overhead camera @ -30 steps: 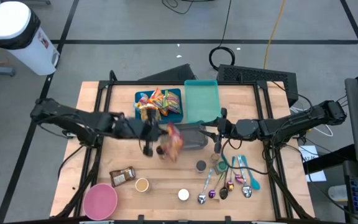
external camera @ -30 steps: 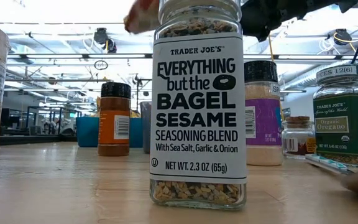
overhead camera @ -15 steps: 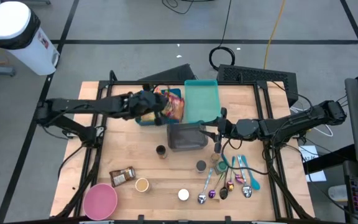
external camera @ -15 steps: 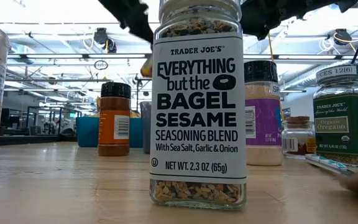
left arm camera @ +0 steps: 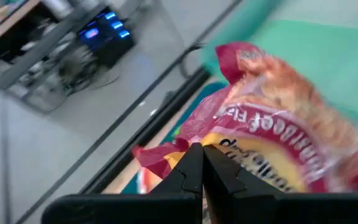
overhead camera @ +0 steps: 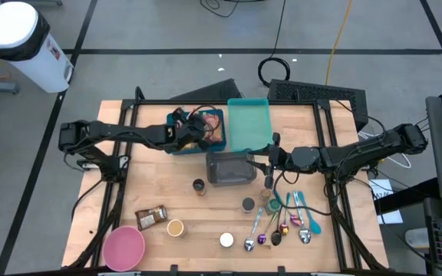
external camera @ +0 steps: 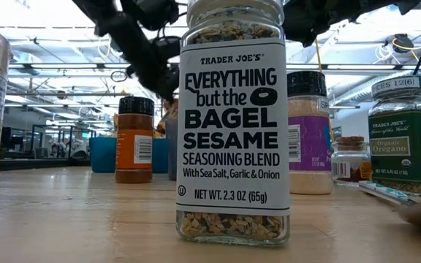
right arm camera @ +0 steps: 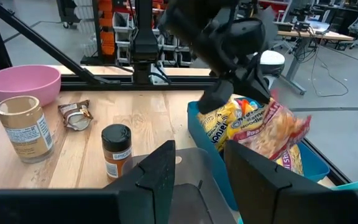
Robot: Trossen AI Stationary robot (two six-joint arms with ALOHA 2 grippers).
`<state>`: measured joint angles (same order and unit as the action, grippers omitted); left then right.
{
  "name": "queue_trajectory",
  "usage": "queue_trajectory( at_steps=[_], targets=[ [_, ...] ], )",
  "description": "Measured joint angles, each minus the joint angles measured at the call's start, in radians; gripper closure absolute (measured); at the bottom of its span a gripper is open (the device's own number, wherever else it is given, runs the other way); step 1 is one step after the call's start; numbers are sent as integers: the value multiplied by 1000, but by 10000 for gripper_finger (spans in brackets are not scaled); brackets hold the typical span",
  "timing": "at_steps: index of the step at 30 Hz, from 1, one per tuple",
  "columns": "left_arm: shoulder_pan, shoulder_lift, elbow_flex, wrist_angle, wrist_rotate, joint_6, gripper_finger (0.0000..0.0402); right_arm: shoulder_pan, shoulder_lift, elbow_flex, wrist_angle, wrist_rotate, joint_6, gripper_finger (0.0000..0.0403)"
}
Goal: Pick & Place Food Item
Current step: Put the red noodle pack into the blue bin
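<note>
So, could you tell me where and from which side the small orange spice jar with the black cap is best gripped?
Grip the small orange spice jar with the black cap around its body just under the cap, coming straight down from above. It stands upright and alone on the wooden table, with bare wood all round, so the fingers can likely straddle it. The grey rectangular container stands apart from it.

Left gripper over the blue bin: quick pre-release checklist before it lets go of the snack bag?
1. Left gripper jaws shut on snack bag: ok.
2. Bag over the blue bin, not the teal tray: ok.
3. Bag resting on the packets already in the bin: cannot tell.
4. Right gripper clear of the bin, jaws open over the grey container: ok.
5. Spice jar out of the left arm's way: ok.
</note>
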<state>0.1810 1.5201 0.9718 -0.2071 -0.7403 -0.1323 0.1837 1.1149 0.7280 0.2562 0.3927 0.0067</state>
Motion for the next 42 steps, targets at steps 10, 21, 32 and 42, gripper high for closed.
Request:
queue_trajectory(
  at_steps=[10,21,32,42],
  targets=[
    [-56,1,-129,176,-52,-114,400,0,0,0,-1,0,0,273],
    [-99,0,-177,198,-18,-135,395,0,0,0,3,-1,0,273],
    [-103,0,-177,183,229,-106,385,-1,0,0,9,-1,0,273],
    [-79,-19,-177,181,405,-113,357,-1,0,0,9,-1,0,273]
  ],
)
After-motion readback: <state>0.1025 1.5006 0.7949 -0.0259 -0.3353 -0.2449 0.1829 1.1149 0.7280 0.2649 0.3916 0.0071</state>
